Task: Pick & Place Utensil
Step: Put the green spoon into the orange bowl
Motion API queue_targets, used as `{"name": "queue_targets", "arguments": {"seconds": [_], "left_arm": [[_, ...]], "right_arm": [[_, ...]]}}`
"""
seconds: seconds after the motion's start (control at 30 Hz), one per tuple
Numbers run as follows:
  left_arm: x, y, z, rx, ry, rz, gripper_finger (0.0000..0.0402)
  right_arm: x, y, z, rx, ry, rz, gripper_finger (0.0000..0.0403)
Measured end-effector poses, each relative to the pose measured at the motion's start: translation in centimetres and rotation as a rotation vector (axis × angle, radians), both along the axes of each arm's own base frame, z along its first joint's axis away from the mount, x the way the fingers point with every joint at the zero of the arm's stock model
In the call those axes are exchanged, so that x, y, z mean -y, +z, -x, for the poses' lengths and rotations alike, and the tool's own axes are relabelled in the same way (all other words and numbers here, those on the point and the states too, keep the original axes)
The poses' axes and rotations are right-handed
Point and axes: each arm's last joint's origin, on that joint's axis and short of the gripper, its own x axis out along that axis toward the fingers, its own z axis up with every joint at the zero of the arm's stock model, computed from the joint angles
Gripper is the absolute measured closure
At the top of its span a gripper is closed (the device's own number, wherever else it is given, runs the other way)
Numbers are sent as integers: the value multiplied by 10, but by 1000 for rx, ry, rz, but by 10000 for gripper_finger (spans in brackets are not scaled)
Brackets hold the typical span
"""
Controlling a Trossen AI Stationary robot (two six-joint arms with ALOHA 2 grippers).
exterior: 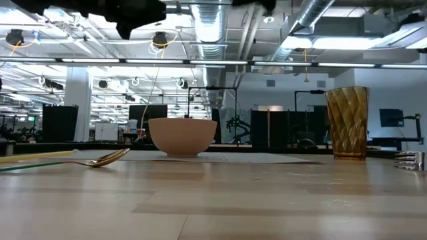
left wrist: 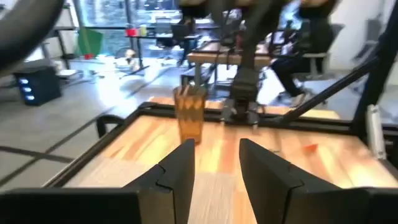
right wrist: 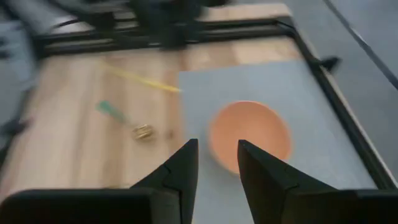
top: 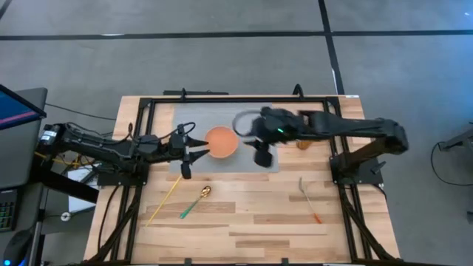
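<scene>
1. The right gripper (top: 260, 151) is being held above the grey mat (top: 255, 164), just beside the orange bowl (top: 222, 142); its fingers (right wrist: 184, 163) are seen spread apart, with nothing between them (the right wrist view shows the bowl (right wrist: 250, 134) just beyond the tips).
2. The left gripper (top: 194, 148) is being held on the bowl's other side, close to its rim, its fingers (left wrist: 181, 168) likewise parted and empty.
3. Off the mat, nearer the table's front edge than the left gripper, a gold spoon with a green handle (top: 196, 200) is being left lying on the wooden table (top: 251, 222), with a yellow stick (top: 164, 200) just beside it.
4. On the right arm's side of the table, a fork with an orange handle (top: 309, 199) is lying well apart from the spoon.
5. An amber glass (exterior: 347, 123) is standing upright by the mat's far corner, near the right arm.
</scene>
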Motion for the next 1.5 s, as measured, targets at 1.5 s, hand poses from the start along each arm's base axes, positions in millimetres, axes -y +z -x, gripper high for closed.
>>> {"name": "queue_targets", "arguments": {"seconds": [1.5], "left_arm": [[105,-116,24,-766,133,790,263]], "right_arm": [[-32,-133,76,369,-7,180,315]]}}
